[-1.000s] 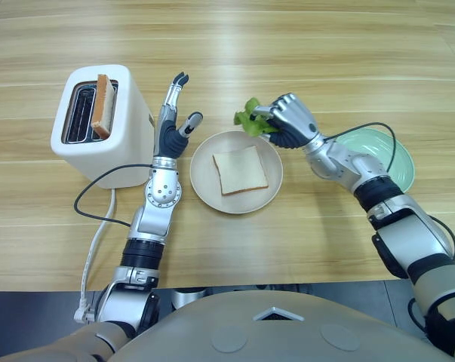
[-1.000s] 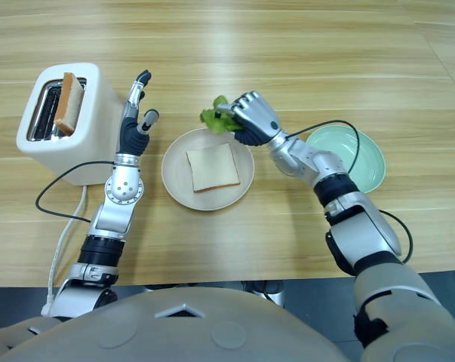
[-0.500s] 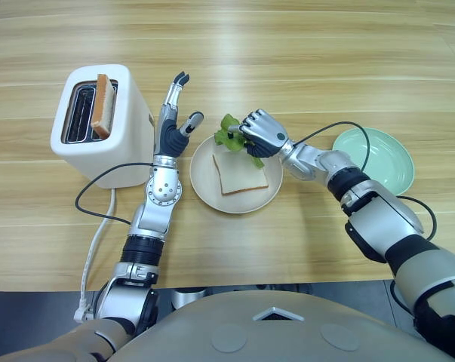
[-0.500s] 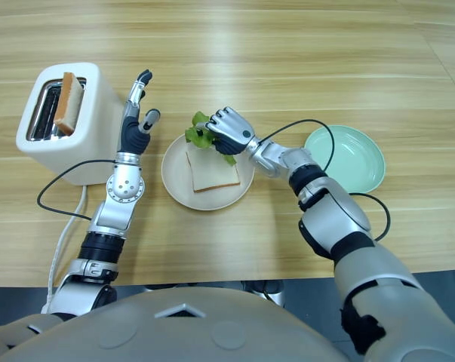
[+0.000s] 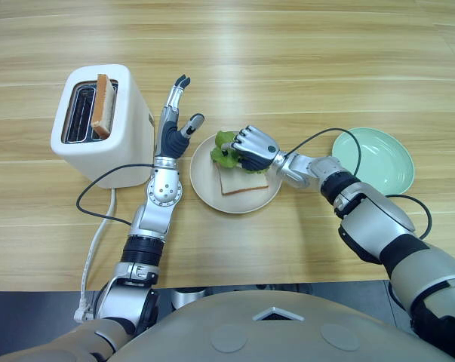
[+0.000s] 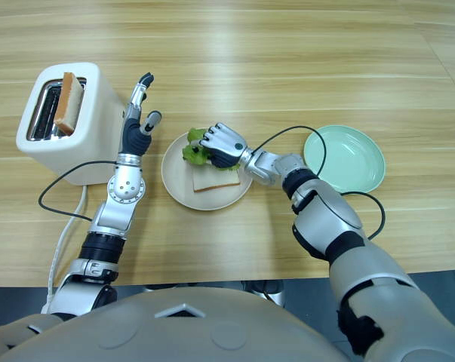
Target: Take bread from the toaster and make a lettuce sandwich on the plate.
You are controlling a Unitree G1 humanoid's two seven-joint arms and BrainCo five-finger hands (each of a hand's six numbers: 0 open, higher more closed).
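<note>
Green lettuce (image 5: 222, 153) clenched in right hand (image 5: 256, 146), just above far edge of bread slice (image 5: 246, 182) on plate (image 5: 203, 185). Left hand (image 5: 175, 121) spread, empty, nearer toaster (image 5: 129, 139) with second slice (image 5: 101, 105).

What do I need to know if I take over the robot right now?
Right hand: shut on the lettuce, low over the far edge of the bread slice on the plate.
Left hand: open, holding nothing, upright between the toaster and the plate.
Done: one slice lies on the plate.
Left: let go of the lettuce on the bread, then pull the second slice from the toaster slot and lay it on top.
The green dish sits to the right.
</note>
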